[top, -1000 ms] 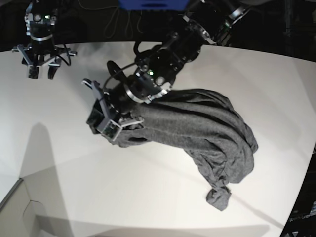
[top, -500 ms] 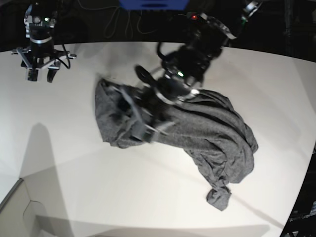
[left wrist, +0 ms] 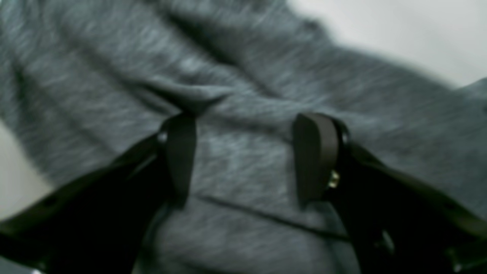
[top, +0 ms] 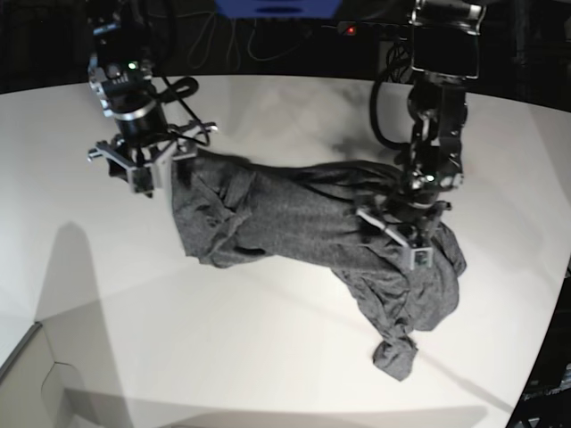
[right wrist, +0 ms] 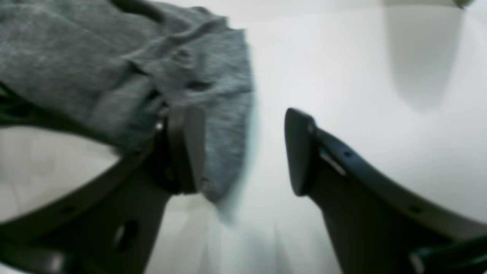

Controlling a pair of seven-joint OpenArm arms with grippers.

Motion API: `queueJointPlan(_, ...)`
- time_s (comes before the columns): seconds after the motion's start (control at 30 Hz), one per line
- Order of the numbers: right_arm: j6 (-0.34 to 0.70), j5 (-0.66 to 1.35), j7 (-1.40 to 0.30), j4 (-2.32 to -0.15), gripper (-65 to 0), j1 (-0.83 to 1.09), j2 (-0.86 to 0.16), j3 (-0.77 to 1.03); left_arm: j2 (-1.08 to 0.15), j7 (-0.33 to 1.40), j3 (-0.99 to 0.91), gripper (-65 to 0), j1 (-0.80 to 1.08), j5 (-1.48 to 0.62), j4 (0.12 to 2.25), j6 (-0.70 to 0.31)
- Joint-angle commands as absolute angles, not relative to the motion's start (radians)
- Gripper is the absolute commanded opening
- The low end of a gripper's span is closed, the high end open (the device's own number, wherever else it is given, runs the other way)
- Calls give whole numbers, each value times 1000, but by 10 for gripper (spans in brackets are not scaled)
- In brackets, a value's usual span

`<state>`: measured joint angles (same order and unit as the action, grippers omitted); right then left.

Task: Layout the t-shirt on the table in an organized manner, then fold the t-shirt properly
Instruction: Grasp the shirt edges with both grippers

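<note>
The dark grey t-shirt (top: 303,223) lies crumpled in a long heap across the white table (top: 268,357), with a twisted end at the front right. My right gripper (top: 152,169) hangs open at the shirt's upper left corner. In the right wrist view the right gripper (right wrist: 243,152) has the t-shirt (right wrist: 114,68) edge beside its left finger, with bare table (right wrist: 361,95) under the other. My left gripper (top: 406,241) hovers open over the shirt's right part. In the left wrist view the left gripper (left wrist: 247,152) stands wide above the t-shirt (left wrist: 243,76), nothing pinched.
A pale box corner (top: 27,374) sits at the front left. The table's curved edge (top: 535,357) runs down the right side, with dark floor beyond. Cables and a blue object (top: 277,7) lie behind the table's back edge.
My left gripper let go of the shirt's left end and swung right across the shirt. My right gripper came from the back left corner to the shirt's upper left corner and opened wider.
</note>
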<state>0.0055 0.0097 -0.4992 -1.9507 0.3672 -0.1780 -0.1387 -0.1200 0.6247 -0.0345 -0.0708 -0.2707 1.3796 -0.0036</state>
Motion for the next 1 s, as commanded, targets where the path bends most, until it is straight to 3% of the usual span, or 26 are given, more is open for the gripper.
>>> queueJointPlan(0.0, 7, 7, -496, -1952, -281, 331, -185, -151, -133, 595, -39, -256, -93, -271, 1400, -5)
queueJointPlan(0.3, 7, 7, -541, -1741, -265, 143, -197, -321, -168, 595, -42, -256, -62, -271, 1434, -5)
queueJointPlan(0.53, 7, 7, -539, -1669, -270, 79, -193, -337, -170, 599, -42, -256, -33, -271, 1494, -5)
queueJointPlan(0.63, 7, 7, -539, -1641, -347, 53, -193, -337, -170, 599, -42, -256, -12, -271, 1532, -5)
queueJointPlan(0.83, 7, 7, -545, -1569, -635, 18, -194, -337, -171, 604, -44, -256, 22, -269, 1601, -5)
queueJointPlan(0.97, 7, 7, -539, -1621, -650, 27, -200, -326, -162, 605, -97, -256, 53, -269, 1650, -5)
